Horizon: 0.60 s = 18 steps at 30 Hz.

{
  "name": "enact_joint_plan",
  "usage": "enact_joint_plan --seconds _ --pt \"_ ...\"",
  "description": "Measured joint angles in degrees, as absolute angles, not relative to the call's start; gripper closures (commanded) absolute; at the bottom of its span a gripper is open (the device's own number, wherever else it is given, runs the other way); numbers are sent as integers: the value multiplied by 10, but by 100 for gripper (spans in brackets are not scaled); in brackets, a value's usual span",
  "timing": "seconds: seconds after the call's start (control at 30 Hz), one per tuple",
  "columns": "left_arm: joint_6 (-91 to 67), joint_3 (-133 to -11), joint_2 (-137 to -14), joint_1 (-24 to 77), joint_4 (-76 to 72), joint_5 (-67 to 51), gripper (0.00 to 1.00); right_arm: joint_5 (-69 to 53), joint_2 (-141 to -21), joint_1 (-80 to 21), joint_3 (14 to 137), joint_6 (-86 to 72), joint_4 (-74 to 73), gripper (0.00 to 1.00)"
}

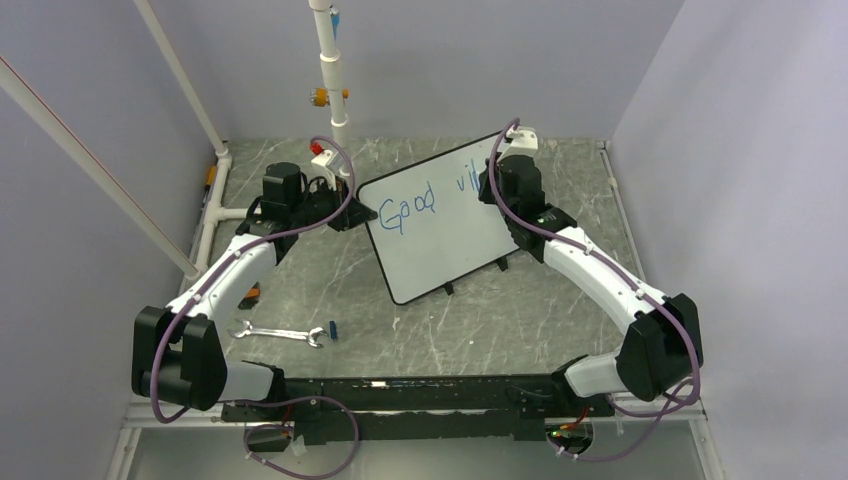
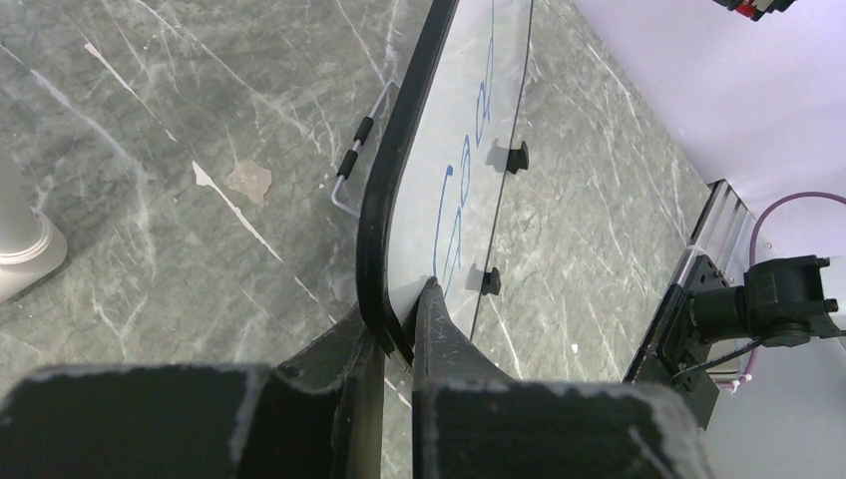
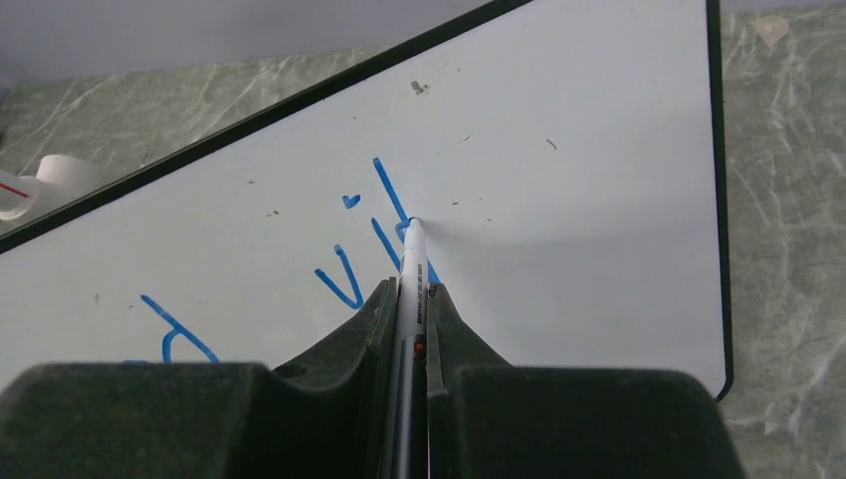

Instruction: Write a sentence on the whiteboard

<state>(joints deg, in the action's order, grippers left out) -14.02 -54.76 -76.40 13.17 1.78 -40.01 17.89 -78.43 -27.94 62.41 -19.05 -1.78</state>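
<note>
The grey marbled table point(image 1: 520, 320) carries the whiteboard point(image 1: 455, 245). Left of the whiteboard and nearer to the arm bases lie a metal wrench point(image 1: 278, 333) and a small blue piece point(image 1: 331, 329), perhaps a cap.

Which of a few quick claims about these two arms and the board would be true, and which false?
1. The right gripper holds a marker with its tip on the whiteboard. True.
2. The sentence is written in red. False: the lettering is blue.
3. The left gripper is shut on the whiteboard's edge. True.
4. The wrench lies on the whiteboard. False: it lies on the table, apart from the board, near the left arm.
</note>
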Motion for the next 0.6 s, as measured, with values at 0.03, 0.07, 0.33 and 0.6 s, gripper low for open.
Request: enact_joint_plan --seconds 0.03,0.07,0.33,0.6 --pt "-140 -548 -764 132 18 -400 100 183 -786 -279 626 -190 -20 100" --pt "-140 -548 -763 132 18 -400 100 187 -787 -279 628 -190 -21 100" --pt "-140 -548 -762 135 18 -396 100 205 -788 -274 630 -190 -32 100" --pt "-141 -548 -762 135 18 -396 100 205 -787 -274 605 -200 -34 100"
